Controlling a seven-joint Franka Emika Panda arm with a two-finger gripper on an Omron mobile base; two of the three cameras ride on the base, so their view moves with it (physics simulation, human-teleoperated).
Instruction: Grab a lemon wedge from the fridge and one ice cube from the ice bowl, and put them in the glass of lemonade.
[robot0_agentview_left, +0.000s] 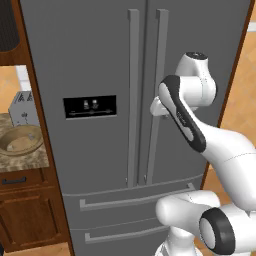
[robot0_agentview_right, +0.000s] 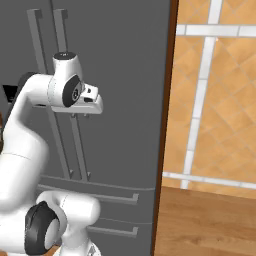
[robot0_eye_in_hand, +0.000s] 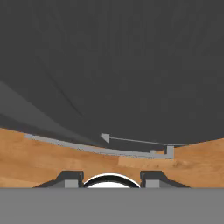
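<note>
**Observer:** Where are you parked right now?

**Operator:** I'm directly in front of the tall grey steel French-door fridge (robot0_agentview_left: 110, 75). Both of its upper doors are shut, and the two long vertical handles (robot0_agentview_left: 133, 95) run side by side down the middle. The black dispenser panel (robot0_agentview_left: 90, 106) sits on the left door, and the two bottom drawers lie below, each with a long horizontal pull.

**Observer:** And the hand?

**Operator:** My two-finger gripper (robot0_agentview_right: 80, 116) hangs just in front of the right door, close beside the right-hand handle and pointing down. From the hand camera I look down the grey door face to a drawer pull (robot0_eye_in_hand: 100, 149) and the wooden floor (robot0_eye_in_hand: 39, 162). I can see both dark fingertips (robot0_eye_in_hand: 70, 178) standing apart at the bottom of that view with nothing between them, so the jaws are spread and hold nothing.

**Observer:** Anything else you can make out?

**Operator:** On the speckled stone worktop (robot0_agentview_left: 30, 161) left of the fridge, the wide, shallow tan-brown ice bowl (robot0_agentview_left: 20, 141) sits near the worktop's front edge. A boxy silver toaster (robot0_agentview_left: 22, 107) stands behind it, towards the back. To the right of the fridge is a wall of orange tiles with pale joints (robot0_agentview_right: 215, 100).
</note>
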